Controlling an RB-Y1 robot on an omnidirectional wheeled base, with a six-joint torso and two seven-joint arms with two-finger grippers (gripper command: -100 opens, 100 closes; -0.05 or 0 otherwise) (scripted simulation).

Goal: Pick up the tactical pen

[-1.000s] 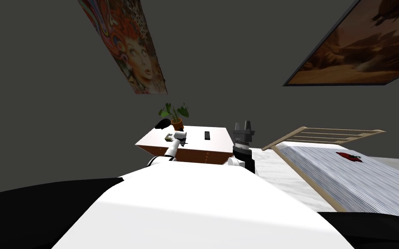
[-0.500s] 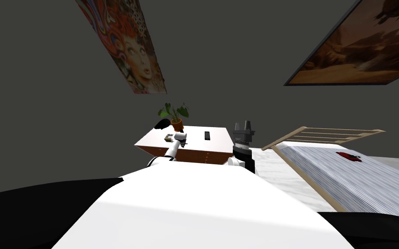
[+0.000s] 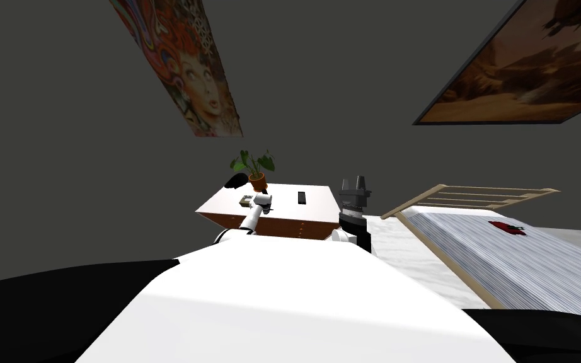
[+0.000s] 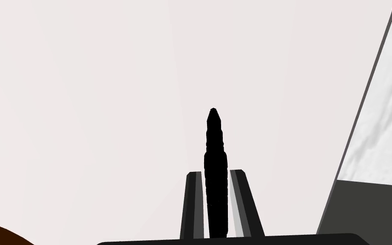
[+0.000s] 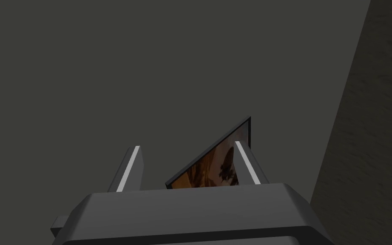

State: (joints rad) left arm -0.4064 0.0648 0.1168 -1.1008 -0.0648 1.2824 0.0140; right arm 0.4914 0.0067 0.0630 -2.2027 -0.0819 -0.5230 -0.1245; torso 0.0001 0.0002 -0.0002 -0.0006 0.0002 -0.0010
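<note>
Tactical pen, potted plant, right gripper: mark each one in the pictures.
tactical pen [image 4: 214, 136]: left wrist view, on its black shaft below the tip.
potted plant [image 3: 258, 182]: head view, on the brown pot.
right gripper [image 3: 353, 182]: head view, midway between its raised fingertips.

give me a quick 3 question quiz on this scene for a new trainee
1. True or false: the fingers of the left gripper are shut on the slim black ridged pen.
2. Multiple choice: the right gripper is A) open and holding nothing, B) shut on a plant pot, C) shut on the pen.
3. Fill in: the flat cabinet top under the pen is ____ in colour.

Key: 1 true; 2 A; 3 white.
</note>
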